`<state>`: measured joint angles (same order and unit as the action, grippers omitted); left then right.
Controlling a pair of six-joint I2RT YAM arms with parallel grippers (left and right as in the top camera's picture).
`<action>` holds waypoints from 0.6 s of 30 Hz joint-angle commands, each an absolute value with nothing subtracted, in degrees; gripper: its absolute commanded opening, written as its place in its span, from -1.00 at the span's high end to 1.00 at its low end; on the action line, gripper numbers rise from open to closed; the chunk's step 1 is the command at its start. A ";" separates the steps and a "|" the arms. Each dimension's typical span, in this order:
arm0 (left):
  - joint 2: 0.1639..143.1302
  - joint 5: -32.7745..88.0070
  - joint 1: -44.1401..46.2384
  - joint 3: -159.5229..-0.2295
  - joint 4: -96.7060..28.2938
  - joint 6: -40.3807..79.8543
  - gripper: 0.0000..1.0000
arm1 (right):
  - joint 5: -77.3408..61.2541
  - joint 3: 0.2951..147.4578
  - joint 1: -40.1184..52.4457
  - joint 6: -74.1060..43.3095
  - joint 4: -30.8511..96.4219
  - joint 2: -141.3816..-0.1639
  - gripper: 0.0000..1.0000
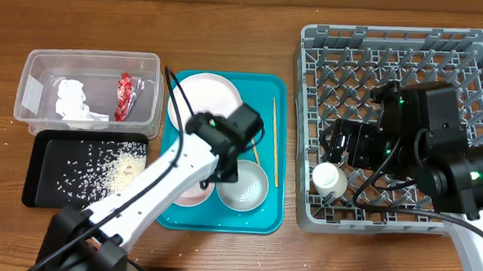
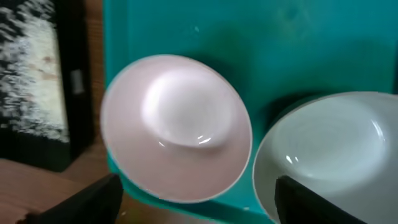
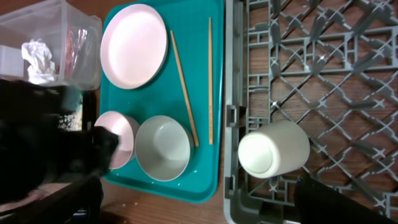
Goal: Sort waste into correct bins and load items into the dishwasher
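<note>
The teal tray [image 1: 263, 223] holds the pale pink plate [image 1: 206, 95], a pink bowl [image 2: 177, 127], a grey bowl [image 1: 242, 188] and two chopsticks [image 3: 185, 87]. My left gripper [image 1: 227, 168] is open and empty just above the pink bowl. My right gripper [image 1: 335, 148] is open and empty over the dishwasher rack [image 1: 314, 39]. The white cup [image 1: 329, 179] lies on its side in the rack's front left corner, apart from the fingers [image 3: 205, 208]. The clear tub [image 1: 36, 64] holds the napkin [image 1: 74, 100] and the red wrapper [image 1: 126, 95]. Rice grains [image 1: 97, 169] lie in the black tray [image 1: 36, 192].
A few stray rice grains lie on the wooden table in front of the teal tray. The tub and black tray sit at the left, the teal tray in the middle, the rack at the right. The left arm reaches across the tray's front left.
</note>
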<state>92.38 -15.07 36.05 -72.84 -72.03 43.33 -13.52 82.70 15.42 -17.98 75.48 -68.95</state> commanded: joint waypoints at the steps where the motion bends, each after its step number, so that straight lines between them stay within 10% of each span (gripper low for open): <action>1: 89.27 -17.34 33.82 -83.26 -76.51 37.47 -0.61 | -13.58 82.83 15.38 -18.02 75.13 -68.53 -1.00; 6: 84.97 -17.80 32.27 -97.10 -83.99 33.61 -0.64 | -13.58 82.83 15.38 -18.02 75.11 -68.53 -1.00; 7: 83.57 -17.10 32.27 -99.77 -84.97 33.63 -1.00 | -13.58 82.83 15.38 -18.02 75.11 -68.53 -1.00; 18: 80.95 -9.61 32.25 -101.23 -85.62 33.80 -1.00 | -13.58 82.83 15.38 -18.02 75.11 -68.53 -1.00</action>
